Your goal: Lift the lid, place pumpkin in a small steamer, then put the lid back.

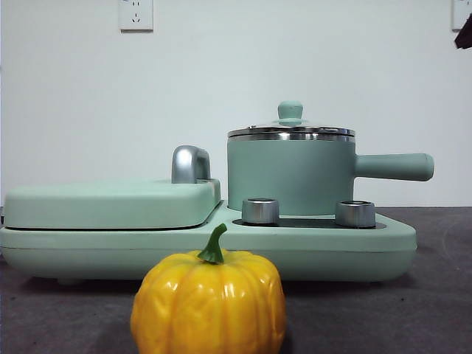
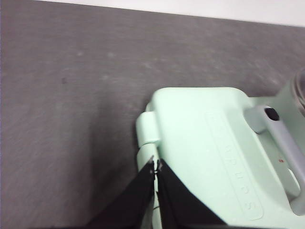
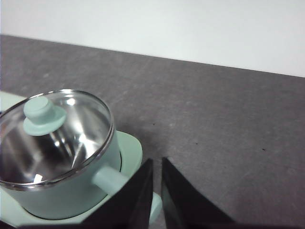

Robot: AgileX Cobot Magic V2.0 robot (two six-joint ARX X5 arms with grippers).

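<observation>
Front view: the pumpkin [image 1: 209, 302] sits on the grey worktop [image 1: 435, 295] at its near edge, in front of the mint-green appliance base [image 1: 324, 243]. On the base's right end stands the small steamer [image 1: 291, 175], the lid [image 1: 290, 130] seated on it.

Left wrist view: the left tool [image 2: 156, 167], jaws pressed together and empty, hangs over the flat rectangular cover [image 2: 209, 143].

Right wrist view: the right tool [image 3: 157, 164], jaws narrow and empty, hovers beside the steamer's handle [image 3: 110, 179].

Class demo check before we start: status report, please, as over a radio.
Both pincers shut, holding nothing: left pincer above flat cover, right pincer beside small steamer. Lid still on. Pumpkin on table, nothing blocking.
</observation>
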